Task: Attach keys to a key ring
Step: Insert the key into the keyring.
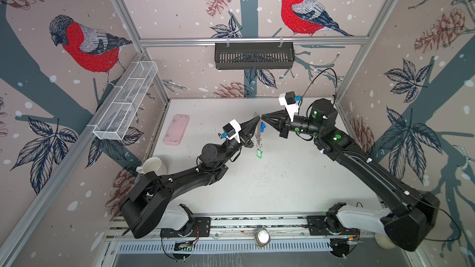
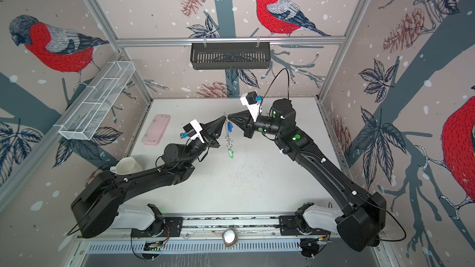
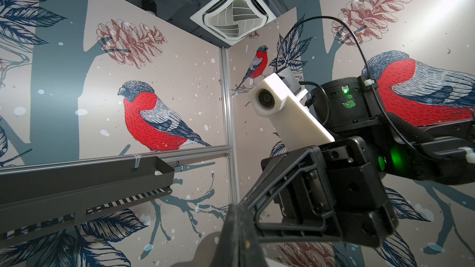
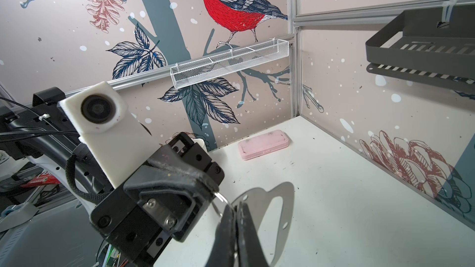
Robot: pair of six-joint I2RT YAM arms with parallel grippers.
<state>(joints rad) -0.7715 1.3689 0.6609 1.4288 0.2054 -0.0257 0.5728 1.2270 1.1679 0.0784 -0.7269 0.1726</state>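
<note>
Right gripper [image 4: 236,217] fills the near edge of its wrist view. Its fingers [image 4: 225,229] are pressed together, pinching the rim of the key ring [image 4: 285,193]. Key ring: thin flat dark-grey plate with a large oval cutout, small holes along the rim, and one wire ring looping out beside the pinch. Left gripper [image 4: 209,188] meets the same corner from the opposite side, its fingers closed to a point on the rim by that wire ring.

Both top views: key ring [image 1: 257,134] seen edge-on, held clear of the table [image 1: 282,188] over its rear middle. The two grippers' tips nearly touch. Keys [image 1: 259,147] hang off it. Blue tag [image 1: 262,127] sits just beside the right fingertips; green tag [image 1: 259,153] hangs at the plate's far end.

Table: white, matte, with scattered dark specks. Walls on three sides carry a bird-and-pinecone print, with aluminium posts. Pink case [image 1: 176,129] lies flat at rear left, well apart from the grippers. Cup [image 1: 151,166] stands at the left edge, partly behind the left arm. Black basket [image 1: 254,55] hangs on the back rail and mesh basket [image 1: 126,101] on the left wall, both above the table.

Bare table shows between the arms, down to the front rail [image 1: 231,223]. The right arm runs near the right wall.
</note>
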